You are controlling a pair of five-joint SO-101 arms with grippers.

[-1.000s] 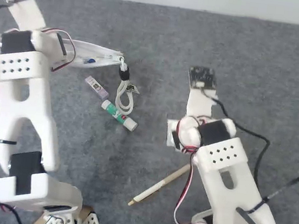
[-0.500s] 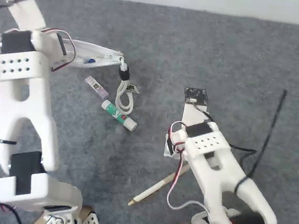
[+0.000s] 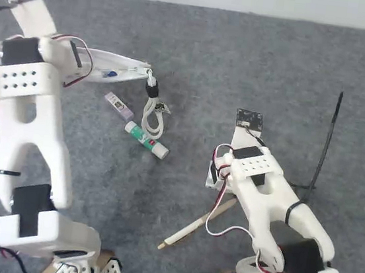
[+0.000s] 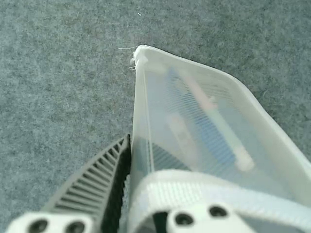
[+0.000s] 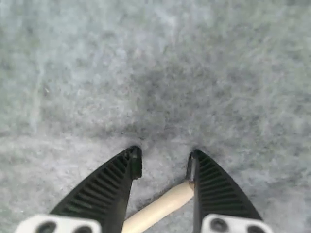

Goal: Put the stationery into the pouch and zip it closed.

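Swung back and down, with the right gripper (image 5: pixel 163 160) spread astride the pencil (image 5: pixel 158 208) for a likely pickup, and the left gripper (image 4: pixel 138 165) still pinching the pouch (image 4: pixel 204 126).

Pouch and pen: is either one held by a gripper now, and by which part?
The left gripper holds the pouch by one end. The right gripper is open around the blunt end of the pen, not gripping it.
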